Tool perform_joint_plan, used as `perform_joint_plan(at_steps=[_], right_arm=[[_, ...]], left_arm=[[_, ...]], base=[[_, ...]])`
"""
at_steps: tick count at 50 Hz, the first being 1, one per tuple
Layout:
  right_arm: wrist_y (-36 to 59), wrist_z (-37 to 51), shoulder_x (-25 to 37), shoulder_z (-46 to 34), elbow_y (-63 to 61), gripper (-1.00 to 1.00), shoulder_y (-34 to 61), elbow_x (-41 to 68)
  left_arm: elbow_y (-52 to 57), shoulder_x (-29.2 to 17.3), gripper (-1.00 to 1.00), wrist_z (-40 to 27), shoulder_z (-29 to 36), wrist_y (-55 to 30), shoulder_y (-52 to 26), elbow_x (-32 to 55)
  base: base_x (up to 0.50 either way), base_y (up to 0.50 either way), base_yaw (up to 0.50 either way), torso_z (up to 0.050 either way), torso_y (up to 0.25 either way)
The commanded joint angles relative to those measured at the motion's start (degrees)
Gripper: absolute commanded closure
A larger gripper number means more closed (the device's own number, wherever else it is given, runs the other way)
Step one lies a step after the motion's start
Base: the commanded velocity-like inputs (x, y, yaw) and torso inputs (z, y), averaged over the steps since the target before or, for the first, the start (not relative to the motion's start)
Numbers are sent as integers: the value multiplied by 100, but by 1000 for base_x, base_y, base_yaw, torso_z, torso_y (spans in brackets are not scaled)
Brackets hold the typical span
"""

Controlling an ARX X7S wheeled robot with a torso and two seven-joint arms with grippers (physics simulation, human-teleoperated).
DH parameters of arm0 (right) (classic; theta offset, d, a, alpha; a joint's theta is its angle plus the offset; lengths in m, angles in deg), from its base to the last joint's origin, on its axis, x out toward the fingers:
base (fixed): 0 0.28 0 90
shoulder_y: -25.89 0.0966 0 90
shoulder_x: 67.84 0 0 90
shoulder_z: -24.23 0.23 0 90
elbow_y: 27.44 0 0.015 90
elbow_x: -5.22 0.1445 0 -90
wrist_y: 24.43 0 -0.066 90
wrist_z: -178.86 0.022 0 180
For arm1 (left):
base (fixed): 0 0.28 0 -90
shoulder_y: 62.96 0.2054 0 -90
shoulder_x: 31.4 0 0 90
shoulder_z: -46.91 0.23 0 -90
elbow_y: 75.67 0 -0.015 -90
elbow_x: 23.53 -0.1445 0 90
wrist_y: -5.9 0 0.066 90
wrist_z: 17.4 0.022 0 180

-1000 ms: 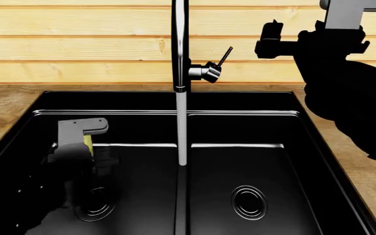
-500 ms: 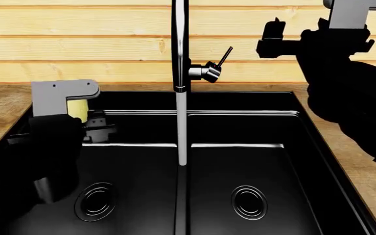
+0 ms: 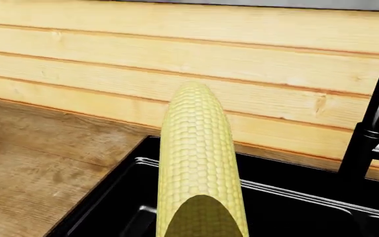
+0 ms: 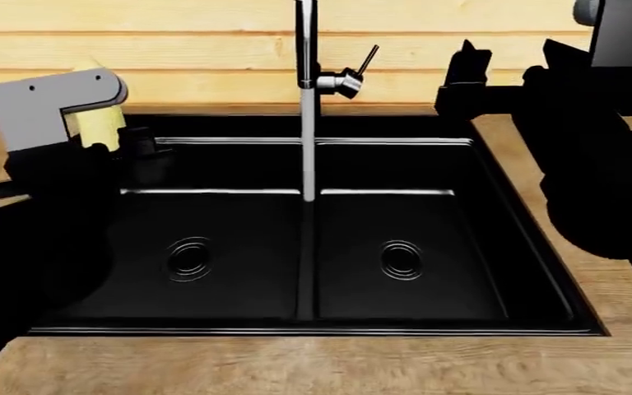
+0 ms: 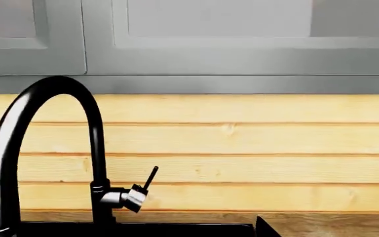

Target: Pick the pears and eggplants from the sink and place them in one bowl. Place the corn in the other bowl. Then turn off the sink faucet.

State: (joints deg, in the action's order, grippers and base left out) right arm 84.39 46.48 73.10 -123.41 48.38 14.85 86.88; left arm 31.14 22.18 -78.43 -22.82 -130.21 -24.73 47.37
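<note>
Left gripper (image 4: 113, 136) clamped on the corn (image 4: 99, 122), held up over the sink's (image 4: 519, 247) left rear corner, above the rim. Both basins bare, two drains showing. Faucet (image 4: 309, 49) at centre back, water stream (image 4: 309, 148) running down onto the divider, lever (image 4: 367, 59) tilted up. Right gripper (image 4: 503, 70) raised over right rear corner; can't tell if its fingers are apart.

Corn (image 4: 99, 122) mostly hidden behind left end effector (image 4: 118, 136) in head view (butt end cropped in wrist view). Right end effector (image 4: 464, 82): jaw state unreadable. Faucet (image 4: 307, 49) top cropped.
</note>
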Motion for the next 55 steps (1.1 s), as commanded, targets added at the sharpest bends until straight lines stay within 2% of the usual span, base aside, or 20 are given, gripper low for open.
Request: perform_joint_plan(at_steps=[1,8,22,31,37,41,55], right_arm=[[-87,469,528,102,-1189,-100,-254,194],[-273,715,662,61,-1793,-100,-516,-165],[-679,1627,1121,138,-3535,-100,-972,-804],[-1210,2052,1333,-4,-4322,-100,-1833,-1965],[-1811,1870,1320,-229,-4096,-100,-2621,-2901],[-1848,1760,1198,-305,-3934,-100,-2715,-3034],[-1523,1841,1119,-356,-4082,-100,-2575,-3026]], left_arm=[[547,-107,100,78,-282,387,83,22],[1108,-215,100,35,-351,568,309,-112],[2183,-470,100,-100,-563,793,690,-37],[3320,-770,100,124,-800,1344,1603,-669],[3582,-913,100,314,-971,1784,2410,-1341],[3732,-991,100,506,-828,1827,2623,-1690],[3924,-1093,100,438,-883,1910,2700,-1711]], base=[[-500,133,0,0,0],[-416,310,0,0,0],[4,500,0,0,0],[90,500,0,0,0],[93,500,0,0,0],[100,500,0,0,0],[-55,500,0,0,0]])
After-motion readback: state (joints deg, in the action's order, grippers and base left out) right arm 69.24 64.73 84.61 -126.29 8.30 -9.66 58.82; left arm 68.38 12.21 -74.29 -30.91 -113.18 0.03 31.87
